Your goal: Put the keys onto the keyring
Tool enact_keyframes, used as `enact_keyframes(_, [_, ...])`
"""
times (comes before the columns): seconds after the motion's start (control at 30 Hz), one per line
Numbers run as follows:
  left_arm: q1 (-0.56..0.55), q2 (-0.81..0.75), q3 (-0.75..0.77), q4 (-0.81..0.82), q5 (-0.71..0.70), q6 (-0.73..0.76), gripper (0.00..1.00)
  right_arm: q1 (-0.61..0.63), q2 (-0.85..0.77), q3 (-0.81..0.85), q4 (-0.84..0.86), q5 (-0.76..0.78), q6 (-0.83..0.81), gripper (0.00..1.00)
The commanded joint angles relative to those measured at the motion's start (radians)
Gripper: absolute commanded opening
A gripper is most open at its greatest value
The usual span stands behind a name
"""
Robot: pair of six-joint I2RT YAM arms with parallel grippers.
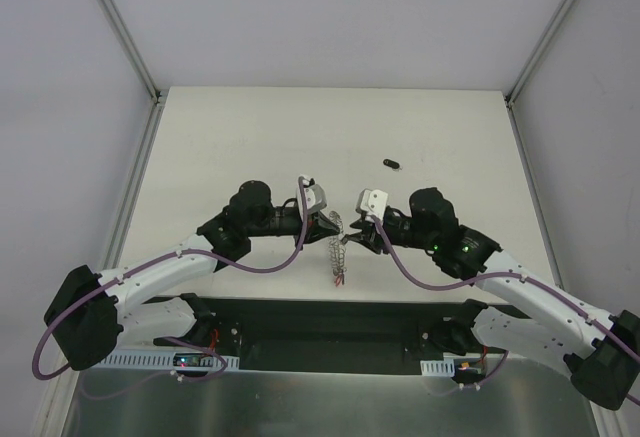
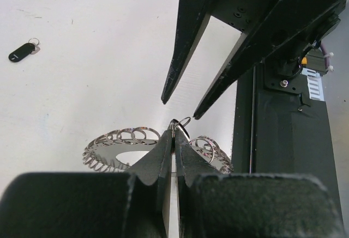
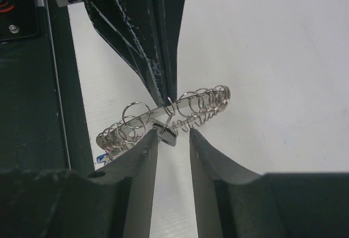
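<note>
Left gripper (image 2: 173, 135) clamped on keyring (image 2: 122, 150) rim; right gripper (image 3: 172, 137) parted, first key (image 3: 166, 132) between tips at ring edge; second key (image 2: 20, 53) loose at one o'clock, well apart.

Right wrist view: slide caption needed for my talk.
The left gripper pinches the keyring by its rim; the open right gripper brackets a small black key at its loops.

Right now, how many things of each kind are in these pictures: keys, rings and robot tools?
Keys: 2, a loose key on the table and a dark piece, probably a key, at the ring.
Rings: 1, the keyring.
Tools: 2, the left tool shut on the keyring, the right tool open.
Total: 5.
</note>
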Motion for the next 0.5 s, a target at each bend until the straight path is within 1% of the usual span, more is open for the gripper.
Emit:
enact_keyframes(0.0, [-0.012, -0.023, 0.012, 0.072, 0.01, 0.014, 0.0, -0.003, 0.002, 0.009, 0.056, -0.083, 0.012, 0.33])
enact_keyframes(0.1, [-0.012, -0.022, 0.014, 0.067, 0.006, 0.017, 0.0, -0.003, -0.001, 0.007, 0.06, -0.094, 0.017, 0.35])
enact_keyframes(0.33, [-0.014, -0.02, 0.017, 0.064, 0.007, 0.014, 0.0, -0.004, 0.014, 0.01, 0.063, -0.063, 0.031, 0.37])
enact_keyframes(0.47, [-0.014, -0.02, 0.017, 0.074, 0.01, 0.005, 0.0, -0.004, 0.033, 0.015, 0.07, -0.076, 0.035, 0.34])
